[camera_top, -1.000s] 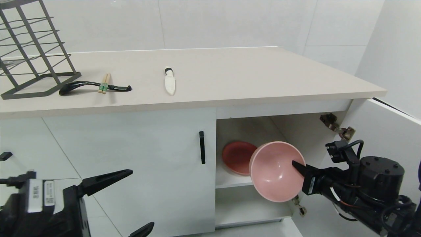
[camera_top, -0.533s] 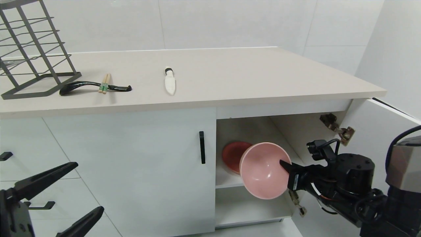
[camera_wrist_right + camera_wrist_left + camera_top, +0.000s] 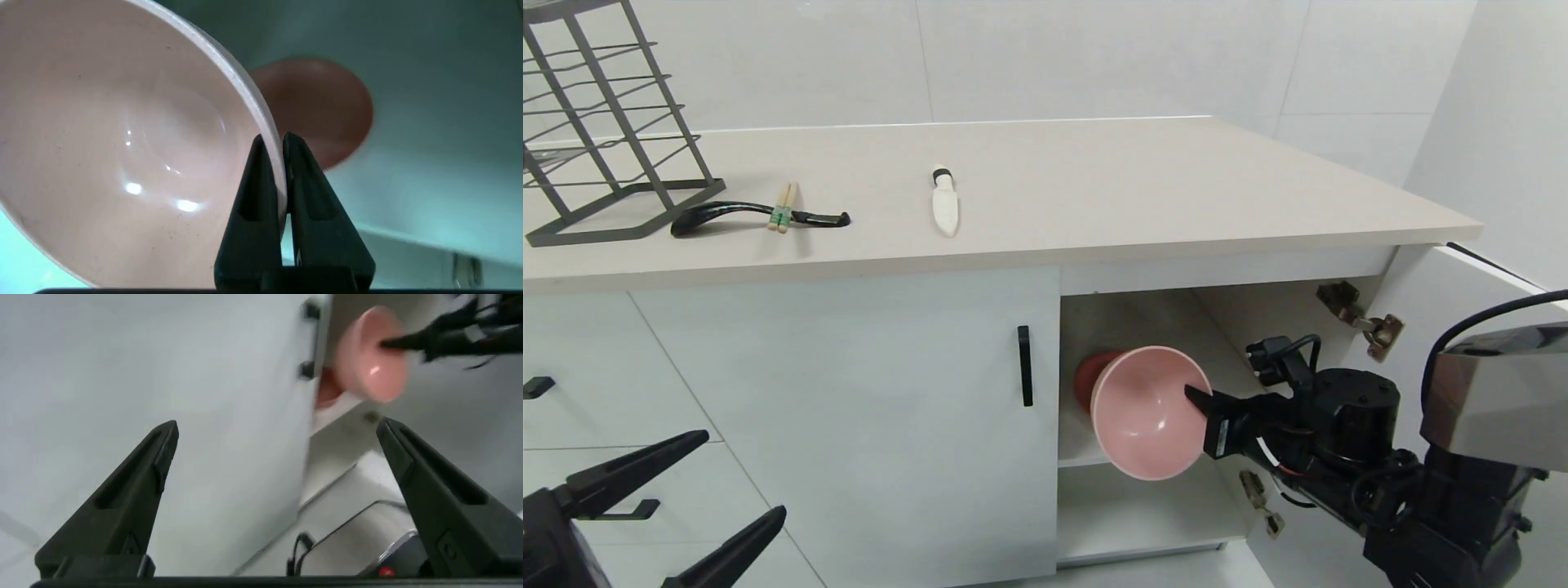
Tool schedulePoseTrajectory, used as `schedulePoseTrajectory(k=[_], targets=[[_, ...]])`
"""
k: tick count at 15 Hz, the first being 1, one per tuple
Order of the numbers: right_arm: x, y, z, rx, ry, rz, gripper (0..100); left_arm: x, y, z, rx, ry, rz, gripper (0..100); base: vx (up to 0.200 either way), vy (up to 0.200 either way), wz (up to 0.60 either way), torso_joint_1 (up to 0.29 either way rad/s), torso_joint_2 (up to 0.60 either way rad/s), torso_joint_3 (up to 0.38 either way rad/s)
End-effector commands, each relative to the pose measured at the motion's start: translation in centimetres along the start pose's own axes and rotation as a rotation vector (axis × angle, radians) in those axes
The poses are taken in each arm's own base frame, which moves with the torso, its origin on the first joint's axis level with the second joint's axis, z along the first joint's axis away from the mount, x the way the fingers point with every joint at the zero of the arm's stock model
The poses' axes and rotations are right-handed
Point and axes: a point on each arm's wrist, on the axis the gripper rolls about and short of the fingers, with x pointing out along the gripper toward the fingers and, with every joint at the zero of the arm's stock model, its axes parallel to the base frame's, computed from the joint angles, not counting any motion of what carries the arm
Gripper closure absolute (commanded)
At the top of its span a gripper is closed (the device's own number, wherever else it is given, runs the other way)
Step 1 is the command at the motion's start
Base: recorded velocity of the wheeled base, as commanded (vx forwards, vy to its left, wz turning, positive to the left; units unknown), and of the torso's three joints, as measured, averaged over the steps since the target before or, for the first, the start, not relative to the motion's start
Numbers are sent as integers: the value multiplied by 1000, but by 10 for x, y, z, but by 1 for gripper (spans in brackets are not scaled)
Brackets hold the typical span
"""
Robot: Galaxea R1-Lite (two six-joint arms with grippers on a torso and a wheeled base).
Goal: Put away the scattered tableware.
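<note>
Right gripper at the open cabinet, closed hard on the rim of the pink bowl, one finger inside the wall and one outside. Holds the bowl tipped on its side, hollow facing out of the cabinet, at the mouth of the upper compartment. Hangs just in front of the red plate that lies on the upper shelf; contact between bowl and shelf impossible to tell. Cabinet door swung wide on the right.

Left gripper low before the closed door with its black handle, fingers spread far apart, holding nothing.

Behind, a white tiled wall. Below it, a beige countertop. At its far left, a dark wire rack. Just beside the rack's foot, a black ladle lying flat. Farther right and well apart, a white knife with a black collar, tip toward the counter's front edge. Across the ladle's handle, a pair of chopsticks with green bands.
</note>
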Motion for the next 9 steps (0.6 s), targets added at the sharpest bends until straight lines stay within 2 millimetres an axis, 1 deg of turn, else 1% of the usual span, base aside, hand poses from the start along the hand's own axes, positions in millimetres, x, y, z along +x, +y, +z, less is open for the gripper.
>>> schedulePoseTrajectory(k=[1, 4, 5, 6, 9], targets=[[13, -6, -2, 1, -13, -10, 100, 2, 3, 4, 22, 35, 74, 0, 0, 0, 0, 0, 0, 0], [29, -17, -11, 7, 2, -10, 100, 3, 4, 1, 28, 86, 105, 0, 0, 0, 0, 0, 0, 0], [30, -17, -12, 7, 2, -10, 100, 3, 4, 1, 28, 87, 105, 0, 0, 0, 0, 0, 0, 0], [45, -25, -11, 12, -29, -16, 100, 3, 4, -1, 24, 104, 108, 0, 0, 0, 0, 0, 0, 0], [64, -33, -12, 13, -39, 5, 100, 3, 4, 0, 24, 102, 105, 0, 0, 0, 0, 0, 0, 0]])
